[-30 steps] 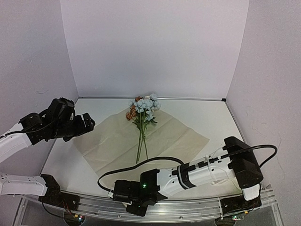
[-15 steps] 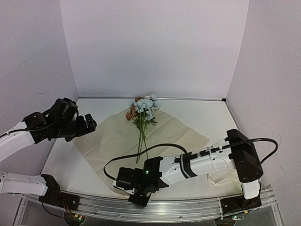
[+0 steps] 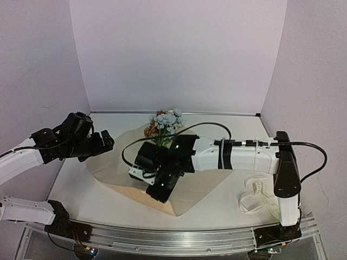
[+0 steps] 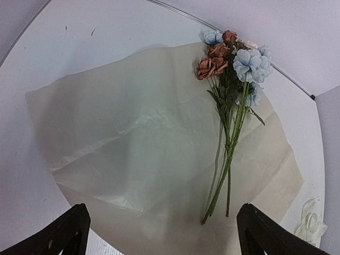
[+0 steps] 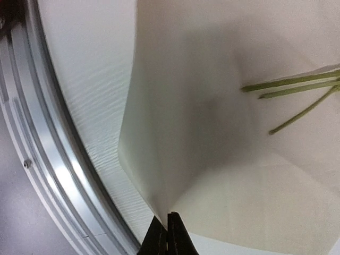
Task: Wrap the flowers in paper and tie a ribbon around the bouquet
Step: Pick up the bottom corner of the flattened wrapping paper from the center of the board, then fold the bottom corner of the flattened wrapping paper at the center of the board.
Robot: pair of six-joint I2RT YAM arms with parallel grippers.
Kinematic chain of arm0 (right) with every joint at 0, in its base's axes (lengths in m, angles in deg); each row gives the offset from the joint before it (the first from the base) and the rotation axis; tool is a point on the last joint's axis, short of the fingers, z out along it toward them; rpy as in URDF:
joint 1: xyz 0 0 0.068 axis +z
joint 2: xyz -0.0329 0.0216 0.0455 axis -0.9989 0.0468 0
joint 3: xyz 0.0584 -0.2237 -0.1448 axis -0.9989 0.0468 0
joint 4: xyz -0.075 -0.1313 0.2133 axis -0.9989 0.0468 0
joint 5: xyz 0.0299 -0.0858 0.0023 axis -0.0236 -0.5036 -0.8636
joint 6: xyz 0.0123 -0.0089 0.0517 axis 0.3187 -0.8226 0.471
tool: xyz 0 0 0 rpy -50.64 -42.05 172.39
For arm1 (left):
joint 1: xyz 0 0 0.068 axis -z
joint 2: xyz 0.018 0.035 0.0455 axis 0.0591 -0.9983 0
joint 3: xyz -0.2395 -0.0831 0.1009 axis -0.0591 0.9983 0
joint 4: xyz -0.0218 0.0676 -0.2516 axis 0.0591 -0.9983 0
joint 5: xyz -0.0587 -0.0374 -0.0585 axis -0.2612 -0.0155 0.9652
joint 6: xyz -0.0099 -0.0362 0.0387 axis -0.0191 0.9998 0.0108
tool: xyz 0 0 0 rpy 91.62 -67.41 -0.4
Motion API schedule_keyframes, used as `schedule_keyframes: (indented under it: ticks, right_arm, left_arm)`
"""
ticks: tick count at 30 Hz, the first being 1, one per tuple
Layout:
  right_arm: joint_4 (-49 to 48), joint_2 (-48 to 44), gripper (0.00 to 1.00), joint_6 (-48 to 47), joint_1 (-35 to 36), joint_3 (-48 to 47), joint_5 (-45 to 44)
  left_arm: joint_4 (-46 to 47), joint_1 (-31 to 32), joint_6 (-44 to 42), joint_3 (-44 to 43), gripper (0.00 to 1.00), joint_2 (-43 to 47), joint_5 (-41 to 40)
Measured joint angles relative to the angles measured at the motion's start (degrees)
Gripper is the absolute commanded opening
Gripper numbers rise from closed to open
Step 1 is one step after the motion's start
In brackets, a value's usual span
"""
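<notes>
right claw pinches paper corner at 6 o'clock of flowers; left claw spread wide at 9 o'clock.

No text, label, brand or number can be read in any view. The ribbon, lying on the desk right of the paper, is too small and blurred for any lettering to be made out.

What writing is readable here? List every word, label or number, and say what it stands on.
None can be read.
The ribbon: any print on it is too small to make out.
The paper and the flowers: no lettering shows.
</notes>
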Motion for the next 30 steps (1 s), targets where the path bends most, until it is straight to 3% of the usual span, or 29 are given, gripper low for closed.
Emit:
schedule_keyframes:
  ticks: [7, 13, 25, 28, 29, 30]
  right_arm:
    - [3.9, 7.6, 0.00, -5.9, -10.8, -15.1, 0.2]
    - [4.4, 19.1, 0.00, -9.0, -16.7, -24.4, -0.8]
    - [-10.1, 26.3, 0.01, -16.0, -18.1, -25.3, -9.6]
    - [-13.7, 26.4, 0.07, -17.4, -18.1, -25.3, -11.9]
    - [-14.9, 26.4, 0.14, -17.7, -18.1, -25.3, -12.5]
    - [-16.1, 26.4, 0.27, -18.2, -18.1, -25.4, -13.1]
  left_arm:
    - [3.6, 0.0, -1.4, 0.6, 0.97, -4.3, 1.2]
    - [9.1, 0.0, -3.8, 1.7, 0.87, -10.8, 4.5]
    - [19.2, 0.0, -7.9, 2.3, 0.70, -25.4, 15.2]
    - [21.1, 0.0, -8.4, 2.3, 0.65, -29.2, 16.2]
    - [21.6, 0.0, -8.4, 2.3, 0.63, -30.3, 16.4]
    - [21.9, 0.0, -8.3, 2.3, 0.62, -31.4, 16.4]
